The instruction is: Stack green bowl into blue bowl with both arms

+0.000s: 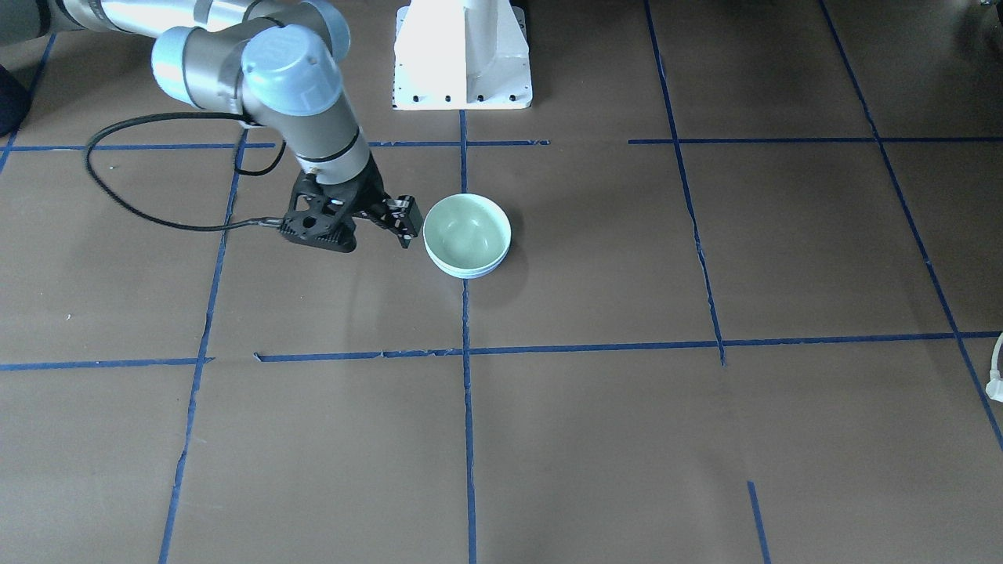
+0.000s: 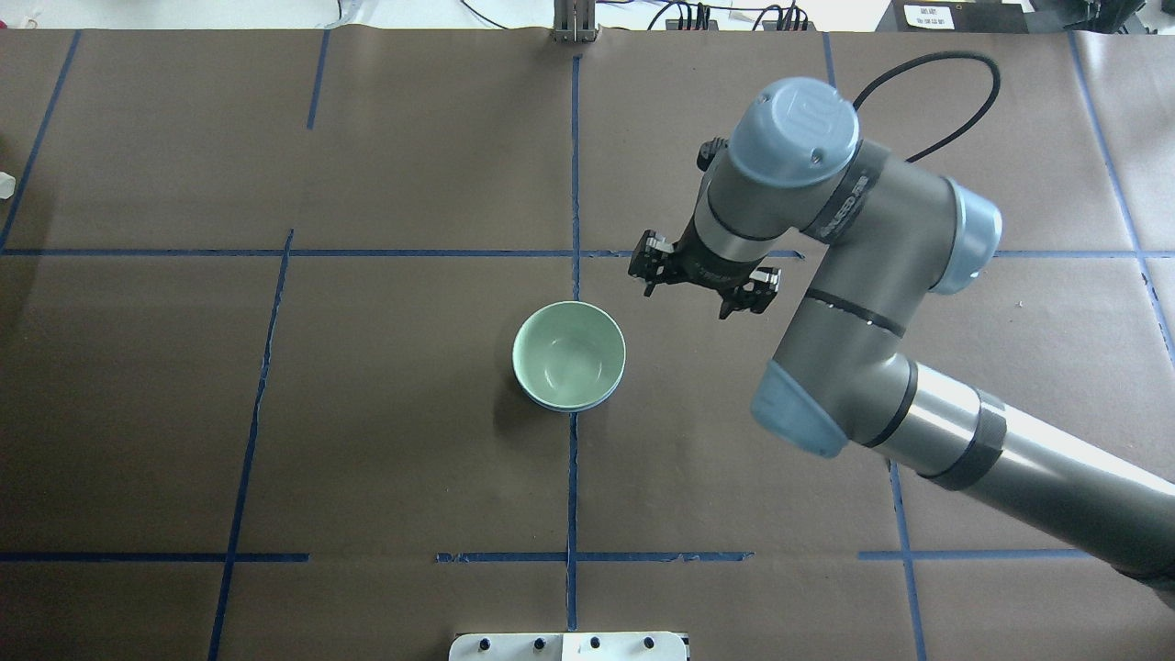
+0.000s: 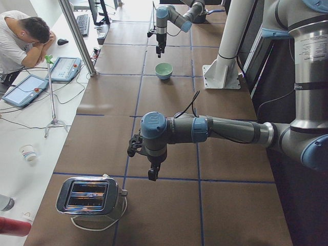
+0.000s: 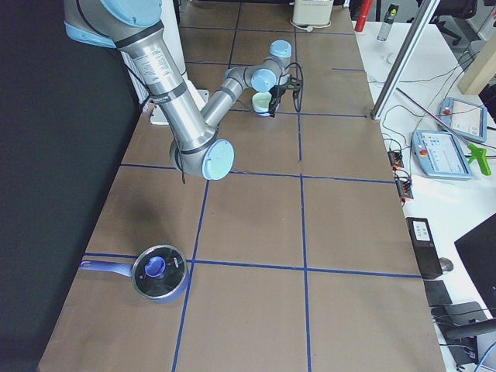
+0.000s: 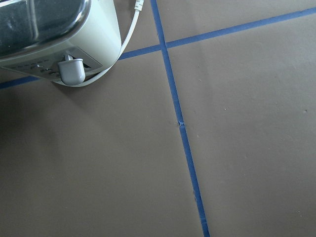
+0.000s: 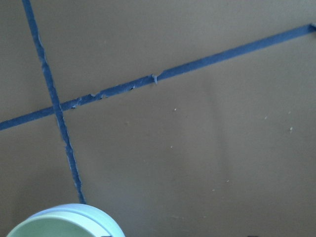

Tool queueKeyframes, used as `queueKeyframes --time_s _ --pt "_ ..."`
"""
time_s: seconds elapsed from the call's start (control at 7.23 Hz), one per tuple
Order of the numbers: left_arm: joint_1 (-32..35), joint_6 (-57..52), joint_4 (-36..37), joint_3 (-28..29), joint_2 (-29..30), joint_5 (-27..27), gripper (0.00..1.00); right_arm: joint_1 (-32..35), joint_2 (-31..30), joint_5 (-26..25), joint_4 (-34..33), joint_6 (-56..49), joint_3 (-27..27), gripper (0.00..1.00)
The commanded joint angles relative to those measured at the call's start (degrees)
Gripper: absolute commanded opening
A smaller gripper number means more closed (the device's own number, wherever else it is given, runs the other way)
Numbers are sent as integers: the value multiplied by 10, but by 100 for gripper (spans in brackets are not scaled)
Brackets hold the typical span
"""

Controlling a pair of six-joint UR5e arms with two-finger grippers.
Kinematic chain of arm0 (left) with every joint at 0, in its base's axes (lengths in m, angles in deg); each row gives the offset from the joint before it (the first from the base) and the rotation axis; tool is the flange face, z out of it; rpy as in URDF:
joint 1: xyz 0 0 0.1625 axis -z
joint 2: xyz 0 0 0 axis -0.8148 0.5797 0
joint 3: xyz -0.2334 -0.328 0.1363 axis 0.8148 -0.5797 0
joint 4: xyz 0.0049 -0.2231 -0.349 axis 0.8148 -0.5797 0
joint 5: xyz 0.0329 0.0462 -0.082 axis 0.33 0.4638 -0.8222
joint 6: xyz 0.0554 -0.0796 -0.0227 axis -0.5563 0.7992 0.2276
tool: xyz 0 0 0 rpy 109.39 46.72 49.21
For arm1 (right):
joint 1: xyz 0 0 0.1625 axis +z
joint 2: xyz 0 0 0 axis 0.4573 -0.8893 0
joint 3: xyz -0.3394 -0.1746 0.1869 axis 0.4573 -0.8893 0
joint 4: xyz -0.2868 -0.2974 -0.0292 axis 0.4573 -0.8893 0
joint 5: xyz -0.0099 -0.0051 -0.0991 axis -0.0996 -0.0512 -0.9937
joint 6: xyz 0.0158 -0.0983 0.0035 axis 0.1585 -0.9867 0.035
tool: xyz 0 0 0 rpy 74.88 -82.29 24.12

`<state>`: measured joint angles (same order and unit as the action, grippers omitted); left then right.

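The green bowl (image 1: 468, 229) sits nested inside the blue bowl (image 1: 470, 272) at the table's middle; only the blue rim shows beneath it. The nested pair also shows in the overhead view, the green bowl (image 2: 569, 353) in the blue bowl (image 2: 574, 405). My right gripper (image 1: 376, 231) hangs just beside the bowls, apart from them, open and empty; the overhead view shows it too (image 2: 702, 289). The right wrist view shows the green bowl's rim (image 6: 64, 228) at its bottom edge. My left gripper (image 3: 152, 174) points down near the table's left end, far from the bowls; I cannot tell its state.
A toaster (image 3: 89, 197) with a white cord stands near the left gripper and shows in the left wrist view (image 5: 49, 34). A blue lidded pot (image 4: 159, 273) sits at the table's right end. The white pedestal (image 1: 462, 55) stands behind the bowls. An operator (image 3: 23, 36) sits beside the table.
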<state>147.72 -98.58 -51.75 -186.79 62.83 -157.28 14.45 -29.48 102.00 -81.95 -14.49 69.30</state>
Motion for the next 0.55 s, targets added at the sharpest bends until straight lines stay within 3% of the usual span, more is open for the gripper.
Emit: queueKeyframes --time_s 0.0,0.14,0.42 --pt "-2 0 2 0 0 1 100 157 -77 104 -73 -282 22 100" --pt "-4 0 8 -1 6 1 100 225 -132 128 -92 -434 30 100" --pt "-5 3 10 2 9 2 100 331 -247 128 -102 -687 33 100"
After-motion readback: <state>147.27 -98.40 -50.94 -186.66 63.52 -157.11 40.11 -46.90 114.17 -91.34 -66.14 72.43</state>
